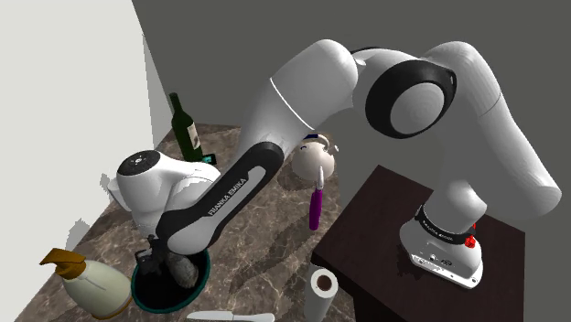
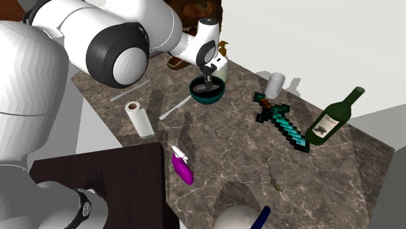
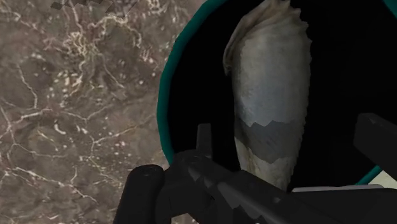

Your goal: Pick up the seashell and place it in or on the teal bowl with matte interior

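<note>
The seashell (image 3: 270,95) lies inside the teal bowl (image 3: 164,102), on its dark interior. The gripper (image 1: 156,259) hangs directly above the bowl, fingers spread wide, and they appear clear of the seashell.

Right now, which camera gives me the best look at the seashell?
The wrist view: the seashell appears large, pale and ridged inside the teal bowl. The shoulder view shows it as a small grey lump beside the arm. The second exterior view leaves it too small to tell.

Home kitchen, seemingly; marble counter (image 2: 228,149), wine bottle (image 2: 328,122), paper towels (image 2: 138,118).
</note>
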